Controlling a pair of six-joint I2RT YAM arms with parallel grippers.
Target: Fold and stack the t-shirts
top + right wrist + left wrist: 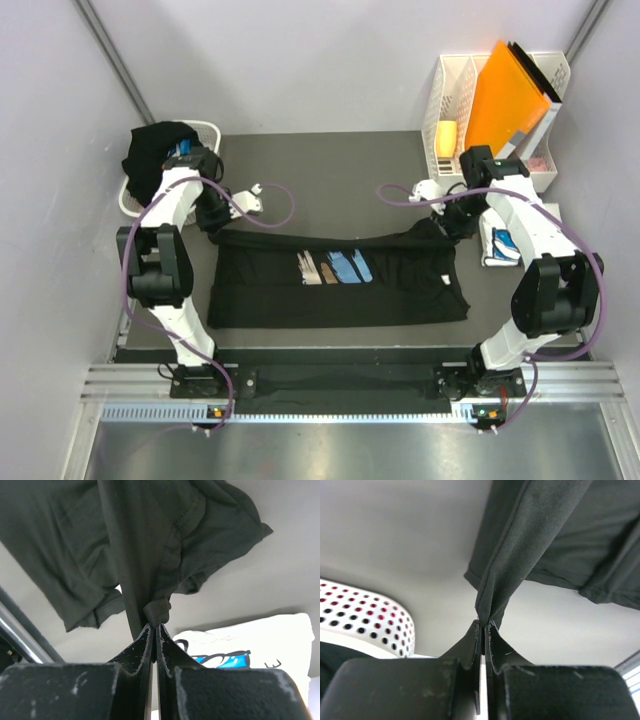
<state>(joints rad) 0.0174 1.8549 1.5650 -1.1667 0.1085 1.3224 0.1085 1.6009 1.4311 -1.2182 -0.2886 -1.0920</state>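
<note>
Far left: white laundry basket (pixel 128 195) at the far-left corner of the bench (pixel 330 170), a second black tee (pixel 155 150) heaped in it and spilling over the rim. The basket's perforated wall also shows at the left edge of the left wrist view.

Left gripper (pixel 483 625): jaws pressed together, pinching a bunched fold at the far-left corner of the printed black tee (pixel 340 285). Cloth runs away from the fingertips in a tight ridge.

Centre: the printed black tee lies spread across the bench between the two arms, long side running left to right, with its far edge drawn in a line from one gripper to the other. The brush-stroke print (pixel 335 267) faces up, tan and white strokes on the left, blue on the right.

Right gripper (pixel 155 626): jaws closed on a small wad of the same tee at its far-right corner. A sleeve hangs loose beside the pinch.

Right: folded white tee (pixel 500 245) with a blue print, on the bench just right of the right gripper.

Far right: white file rack (pixel 455 100) holding an orange folder (pixel 510 95).
</note>
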